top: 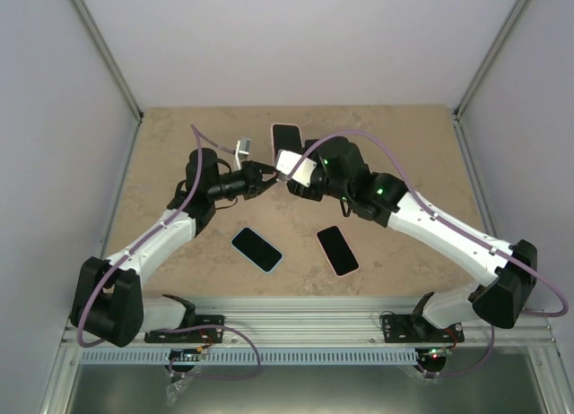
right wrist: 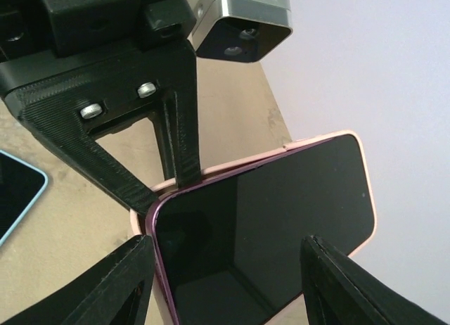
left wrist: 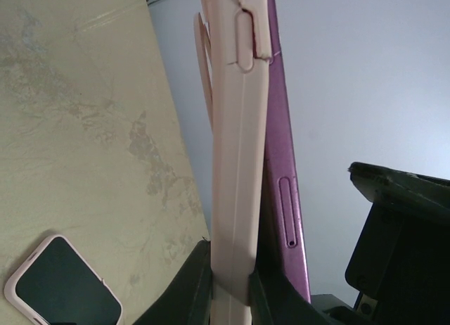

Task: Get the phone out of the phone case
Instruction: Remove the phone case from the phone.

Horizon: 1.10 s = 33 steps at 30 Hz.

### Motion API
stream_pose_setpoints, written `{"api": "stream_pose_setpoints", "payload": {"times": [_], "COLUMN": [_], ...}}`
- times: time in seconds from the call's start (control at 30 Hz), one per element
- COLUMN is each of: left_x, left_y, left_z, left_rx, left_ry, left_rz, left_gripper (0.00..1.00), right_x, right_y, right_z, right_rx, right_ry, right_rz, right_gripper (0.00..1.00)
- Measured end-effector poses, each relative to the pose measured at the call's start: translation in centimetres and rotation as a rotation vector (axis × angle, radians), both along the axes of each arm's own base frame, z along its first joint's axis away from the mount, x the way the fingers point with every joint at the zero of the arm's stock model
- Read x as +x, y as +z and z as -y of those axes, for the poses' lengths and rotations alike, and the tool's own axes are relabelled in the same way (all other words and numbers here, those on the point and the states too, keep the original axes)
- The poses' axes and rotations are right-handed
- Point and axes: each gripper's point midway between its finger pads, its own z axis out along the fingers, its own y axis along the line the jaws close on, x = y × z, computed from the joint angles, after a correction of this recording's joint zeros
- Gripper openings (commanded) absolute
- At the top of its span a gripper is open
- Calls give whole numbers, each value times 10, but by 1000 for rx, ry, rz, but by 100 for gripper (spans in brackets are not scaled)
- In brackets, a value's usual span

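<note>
A purple phone (left wrist: 285,198) sits partly out of its pink case (left wrist: 239,163); its long edge stands off from the case. Both are held above the table's middle (top: 300,169). My left gripper (left wrist: 232,269) is shut on the case's edge, one finger on each face. In the right wrist view the dark screen (right wrist: 281,212) faces the camera with the pink rim (right wrist: 281,153) behind it. My right gripper (right wrist: 225,283) is open, its fingers (right wrist: 119,283) spread on either side of the phone's lower end. The left gripper's finger (right wrist: 179,114) pinches the case from the side.
On the tan table (top: 404,145) lie three other phones: one in a pink case at the front right, one in a light blue case (top: 256,249), one black (top: 337,250). Grey walls enclose the sides and back.
</note>
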Motion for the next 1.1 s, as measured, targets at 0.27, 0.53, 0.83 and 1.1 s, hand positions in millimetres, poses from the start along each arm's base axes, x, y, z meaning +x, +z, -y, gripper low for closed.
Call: {"api": "stream_pose_setpoints", "payload": {"times": [0.27,0.53,0.83,1.1], "left_x": [0,1,1,3], "left_y": [1,4,4,2], "left_z": [0,0,-2,-4], "left_rx": [2,-10,-29,-42], "left_ry": [-1,2,7,21], "left_rz": [16,20,3,-22], "left_gripper": [0,0,0,0], "right_x": [0,1,3,7], "right_y": [-4,-3,-8,-12], "right_z": [1,0,-5,-10], "right_rx": [-12,-16,-52,-95], "right_ry": [-5,-21,-32,-65], "right_rz": [-6,13,52,153], "right_gripper": [52,52,51,47]}}
